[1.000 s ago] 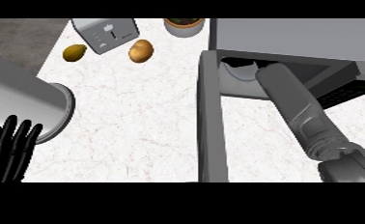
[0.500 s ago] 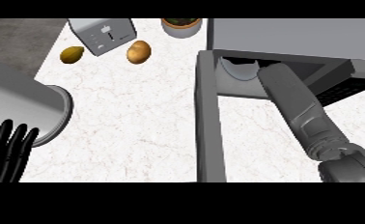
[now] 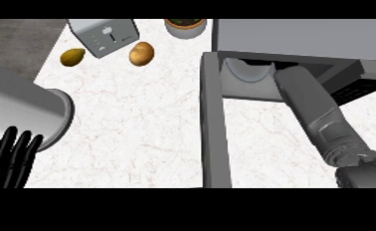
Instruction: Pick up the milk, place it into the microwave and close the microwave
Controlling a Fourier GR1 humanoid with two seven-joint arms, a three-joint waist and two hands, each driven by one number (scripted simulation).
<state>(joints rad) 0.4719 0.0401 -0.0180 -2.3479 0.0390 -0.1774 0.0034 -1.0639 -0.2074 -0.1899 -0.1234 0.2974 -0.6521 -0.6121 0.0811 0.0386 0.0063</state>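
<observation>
Marble-patterned counter [image 3: 140, 125] is seen from steeply above in the head view, the only view given. At the right stands the grey microwave [image 3: 294, 38], and its door [image 3: 214, 125] is swung open, seen edge-on as a long grey bar running down the picture. Inside the cavity a pale round plate [image 3: 246, 69] is seen, the microwave's turntable; it sits at the cavity's left part, just beside the hinge side of the door. The right forearm [image 3: 316, 110] is stretched from the lower right corner up into the cavity, its far end just beside the turntable. The right hand itself is hidden inside the microwave, so the state of its fingers cannot be told.

At the lower left edge the left hand [image 3: 18, 158] is shown, its black fingers straight and pointing up, holding nothing. Just above it a large grey rounded vessel [image 3: 33, 113] is cut by the left edge. Near the top, a toaster [image 3: 104, 36] is flanked by two brown, potato-like items [image 3: 72, 57] [image 3: 141, 54]. A round pot with dark contents [image 3: 185, 27] stands between the toaster and the microwave.
</observation>
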